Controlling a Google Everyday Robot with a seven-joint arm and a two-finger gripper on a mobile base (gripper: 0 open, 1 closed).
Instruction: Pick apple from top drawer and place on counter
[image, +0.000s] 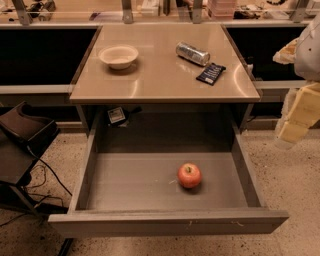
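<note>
The red-orange apple (189, 175) sits on the flat floor of the top drawer (135, 182), right of the middle and near the front panel. The drawer is pulled fully out below the tan counter (160, 75). My gripper (299, 116), pale yellow on a white arm, hangs at the right edge of the view. It is outside the drawer's right wall, well above and to the right of the apple, and holds nothing that I can see.
On the counter stand a white bowl (118, 56) at the back left, a silver can (192, 53) on its side, and a dark packet (210, 73). A black object (25, 131) and cables (47, 175) lie on the floor to the left.
</note>
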